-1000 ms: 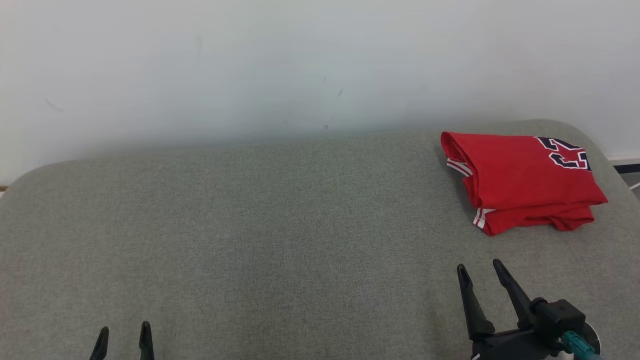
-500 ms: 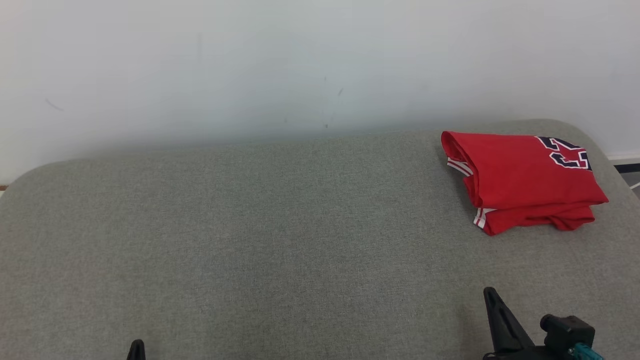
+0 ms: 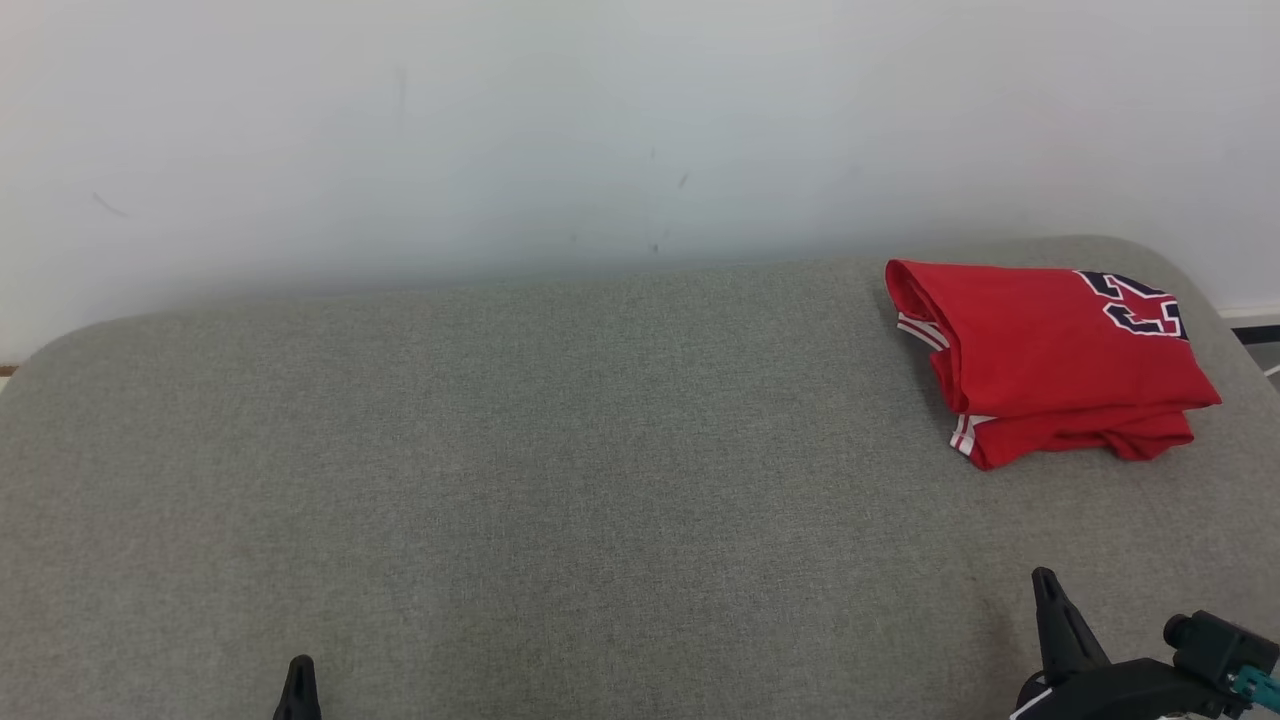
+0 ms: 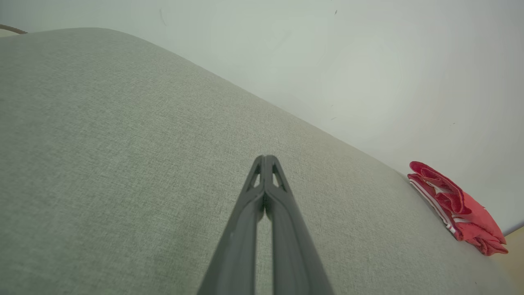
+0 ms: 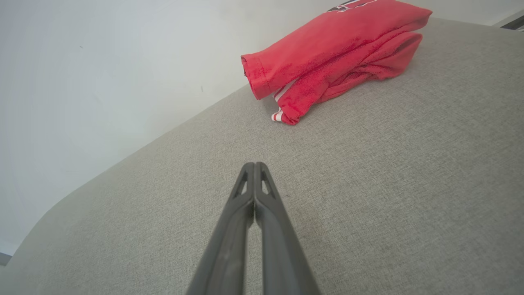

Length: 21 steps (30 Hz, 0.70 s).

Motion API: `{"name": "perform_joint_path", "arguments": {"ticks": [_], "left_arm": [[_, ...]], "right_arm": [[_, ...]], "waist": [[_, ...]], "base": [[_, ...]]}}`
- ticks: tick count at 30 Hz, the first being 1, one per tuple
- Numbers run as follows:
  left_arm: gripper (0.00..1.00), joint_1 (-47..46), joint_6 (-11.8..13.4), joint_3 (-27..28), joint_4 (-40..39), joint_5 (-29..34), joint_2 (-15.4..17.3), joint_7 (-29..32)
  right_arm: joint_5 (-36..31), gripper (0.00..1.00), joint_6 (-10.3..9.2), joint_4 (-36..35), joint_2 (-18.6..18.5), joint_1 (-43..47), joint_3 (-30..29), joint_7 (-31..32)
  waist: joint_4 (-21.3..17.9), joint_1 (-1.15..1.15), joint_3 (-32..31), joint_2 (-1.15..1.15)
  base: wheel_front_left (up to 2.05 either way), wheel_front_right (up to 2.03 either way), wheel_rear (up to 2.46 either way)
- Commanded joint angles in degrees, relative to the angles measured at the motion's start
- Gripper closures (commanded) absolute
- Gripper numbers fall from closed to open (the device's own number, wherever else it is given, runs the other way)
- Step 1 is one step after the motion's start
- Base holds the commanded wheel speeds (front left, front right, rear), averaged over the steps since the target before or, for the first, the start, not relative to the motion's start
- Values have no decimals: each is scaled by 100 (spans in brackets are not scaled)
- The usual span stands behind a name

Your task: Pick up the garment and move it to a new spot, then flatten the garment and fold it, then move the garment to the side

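Count: two grippers, one garment, one grey fabric surface, one pale wall.

Left gripper (image 4: 265,157): closed. The two dark fingers meet at the tips, with a thin slit between them lower down. They hold nothing.

Left arm pose: low at the near edge. The fingers point away across the surface towards the wall. In the head view a single dark tip pokes up at the lower left. It does not touch the fabric.

Right gripper (image 5: 254,164): closed, tips pressed together, nothing between them.

Right arm pose: low at the near right. In the head view the fingers rise as one dark spike that leans slightly left. The black wrist body and a teal connector (image 3: 1255,685) sit beside it.

Grey fabric surface (image 3: 600,450): rounded corners, bare between the grippers and the garment.

Garment (image 3: 1050,350): red, folded into a compact stack. It has white striped trim at the edges and dark lettering outlined in white on top. It lies at the far right of the surface near the wall, well apart from both grippers. The right gripper is the nearer one.

Wall (image 3: 600,130): pale, with a few small dark marks.
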Motion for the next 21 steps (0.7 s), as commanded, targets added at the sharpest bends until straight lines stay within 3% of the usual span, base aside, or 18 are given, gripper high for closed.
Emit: {"name": "perform_joint_path", "arguments": {"ticks": [1, 21], "left_arm": [[100, -172, -27, -48, -27, -220, 42, -29], [100, -541, -160, -525, 293, -2027, 56, -46]], "right_arm": [[200, 100, -1, -44, -14, -179, -113, 68], [1760, 100, -1, 189, 51, -421, -964, 867]], "waist": [[1, 0, 2, 0], [26, 0, 41, 0]], "base": [[0, 0, 0], [0, 0, 0]]}}
